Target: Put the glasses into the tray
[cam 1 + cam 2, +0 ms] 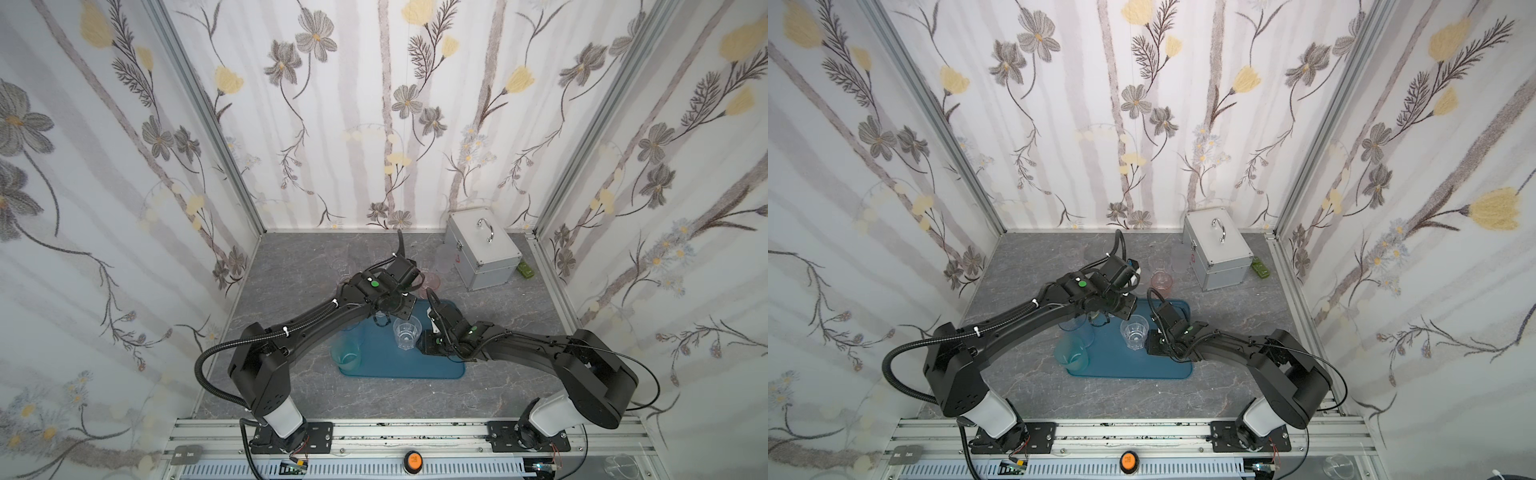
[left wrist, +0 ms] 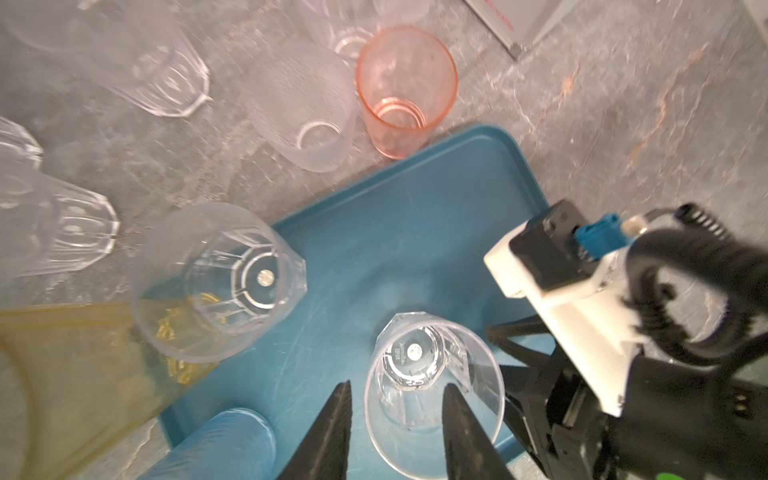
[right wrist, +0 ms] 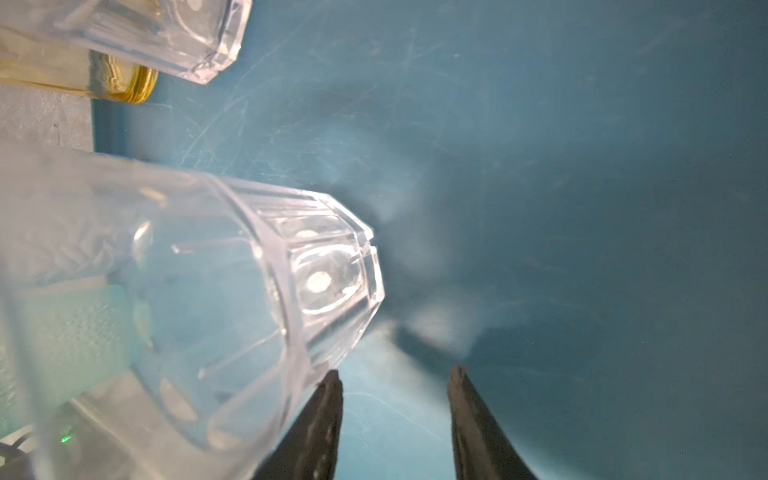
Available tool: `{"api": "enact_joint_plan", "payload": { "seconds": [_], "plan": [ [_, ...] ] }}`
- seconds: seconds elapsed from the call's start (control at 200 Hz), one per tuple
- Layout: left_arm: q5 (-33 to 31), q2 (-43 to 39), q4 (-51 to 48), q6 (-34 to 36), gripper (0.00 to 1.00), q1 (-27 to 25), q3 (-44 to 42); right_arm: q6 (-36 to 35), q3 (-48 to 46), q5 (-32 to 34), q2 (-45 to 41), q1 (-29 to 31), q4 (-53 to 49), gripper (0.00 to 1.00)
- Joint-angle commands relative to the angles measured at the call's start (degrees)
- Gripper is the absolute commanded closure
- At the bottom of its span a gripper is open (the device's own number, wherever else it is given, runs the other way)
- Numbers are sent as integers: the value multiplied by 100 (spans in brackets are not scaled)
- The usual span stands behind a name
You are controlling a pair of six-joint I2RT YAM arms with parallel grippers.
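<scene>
The left pincer [image 2: 397,385] hangs spread over the rim of a clear glass [image 2: 432,374] standing in the middle of the tray [image 1: 415,368]. The right pincer [image 3: 395,372], spread and empty, sits just beside that glass. A teal glass [image 1: 345,353] stands at the tray's left edge, and the tray's front strip lies bare.

Both top views were bright, evenly lit by soft, diffuse light, with no hard glare on the walls. Shadows beneath the arms lay faint on the table [image 1: 291,399]. Wide-angle distortion bowed the corner post [image 1: 245,199] toward the edge. The back glasses [image 1: 338,264] nearly vanished against the grey. The case handle [image 1: 486,230] carried a small highlight. In the left wrist view the blue glass [image 2: 224,444] and the amber glass [image 2: 70,374], nearest the lens, were out of focus. The right wrist view was dimmer: the tray [image 3: 540,166] darkened to one side, fine scratches caught light, and pale refracted patches lay beside the blurred clear glass [image 3: 208,311].
</scene>
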Motion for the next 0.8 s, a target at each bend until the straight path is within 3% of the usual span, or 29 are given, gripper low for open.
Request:
{"api": "enact_joint_plan", "payload": {
  "seconds": [0.0,0.395,0.575,0.795],
  "plan": [
    [-130,-299,-52,247,60,407,-83,139,312,-61,238,227,375,57],
    [116,-1345,930,531,55,2624,-913,122,1428,-142,1195,601,105,57],
    [81,-1466,1569,386,54,3104,-1296,65,1603,-198,1372,628,-23,57],
    [-233,-1786,2424,97,52,3331,-1897,-218,1449,-101,1036,535,-429,57]
  ]
}}
